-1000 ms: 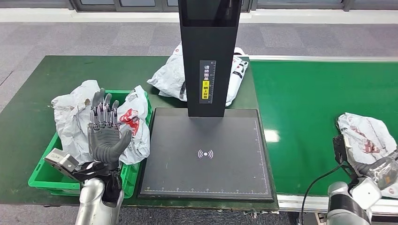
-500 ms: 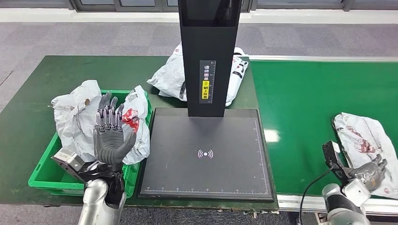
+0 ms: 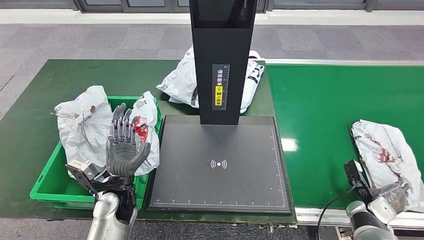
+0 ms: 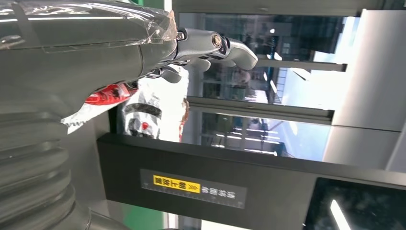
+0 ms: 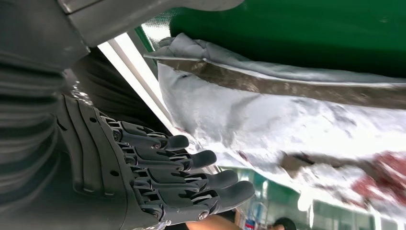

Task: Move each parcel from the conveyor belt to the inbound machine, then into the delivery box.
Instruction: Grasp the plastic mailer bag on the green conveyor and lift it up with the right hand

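A crumpled white parcel with red print (image 3: 386, 152) (image 5: 287, 120) lies on the green conveyor belt (image 3: 320, 125) at the right. My right hand (image 3: 395, 192) (image 5: 158, 177) hangs at the belt's front edge just below that parcel, fingers stretched out and holding nothing. My left hand (image 3: 125, 147) (image 4: 95, 48) stands upright with spread fingers over the right side of the green delivery box (image 3: 47, 187), empty. Two white parcels (image 3: 82, 125) (image 3: 146, 130) lie in the box. The inbound machine's dark platform (image 3: 220, 165) is bare.
The machine's black tower (image 3: 221, 60) (image 4: 215, 187) rises behind the platform, with a yellow label. Another white parcel (image 3: 181, 82) lies on the green table behind the tower. A metal rail (image 3: 345, 215) runs along the belt's front edge.
The parcel on the belt has drifted left. My right hand has dropped back from it to the belt's front edge. My left hand has shifted slightly right over the box.
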Available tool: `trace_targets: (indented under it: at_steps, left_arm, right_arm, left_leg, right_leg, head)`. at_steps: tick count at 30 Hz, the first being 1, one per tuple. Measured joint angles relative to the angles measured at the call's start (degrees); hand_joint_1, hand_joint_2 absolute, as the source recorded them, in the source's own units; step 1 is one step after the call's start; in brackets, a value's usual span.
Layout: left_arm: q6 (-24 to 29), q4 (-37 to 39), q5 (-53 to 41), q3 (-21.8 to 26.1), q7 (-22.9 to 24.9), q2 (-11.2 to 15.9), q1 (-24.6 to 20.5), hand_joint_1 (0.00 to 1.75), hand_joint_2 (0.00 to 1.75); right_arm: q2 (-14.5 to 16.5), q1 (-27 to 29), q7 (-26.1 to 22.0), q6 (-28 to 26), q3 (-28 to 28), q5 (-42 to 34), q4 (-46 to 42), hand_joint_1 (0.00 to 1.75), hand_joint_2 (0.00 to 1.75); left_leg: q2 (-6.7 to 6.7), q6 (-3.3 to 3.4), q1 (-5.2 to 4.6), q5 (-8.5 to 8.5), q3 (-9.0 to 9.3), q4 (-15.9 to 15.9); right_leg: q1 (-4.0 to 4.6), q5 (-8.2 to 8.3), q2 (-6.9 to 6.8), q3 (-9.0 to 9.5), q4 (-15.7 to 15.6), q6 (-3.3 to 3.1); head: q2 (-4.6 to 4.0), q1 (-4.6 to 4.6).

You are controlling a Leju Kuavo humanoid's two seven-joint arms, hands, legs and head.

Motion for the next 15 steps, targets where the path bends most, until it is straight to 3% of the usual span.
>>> trace_targets:
  at_steps: [15]
  left_arm:
    - [0.44, 2.24, 0.39, 0.04, 0.31, 0.04, -0.15, 0.00, 1.75]
  right_arm:
    - [-0.41, 0.01, 2.17, 2.03, 0.54, 0.07, 0.92, 0.00, 1.75]
  left_leg:
    - [0.00, 0.00, 0.00, 0.00, 0.00, 0.00]
  right_leg:
    - [0.00, 0.00, 0.00, 0.00, 0.00, 0.00]
  head:
    - [0.01, 0.00]
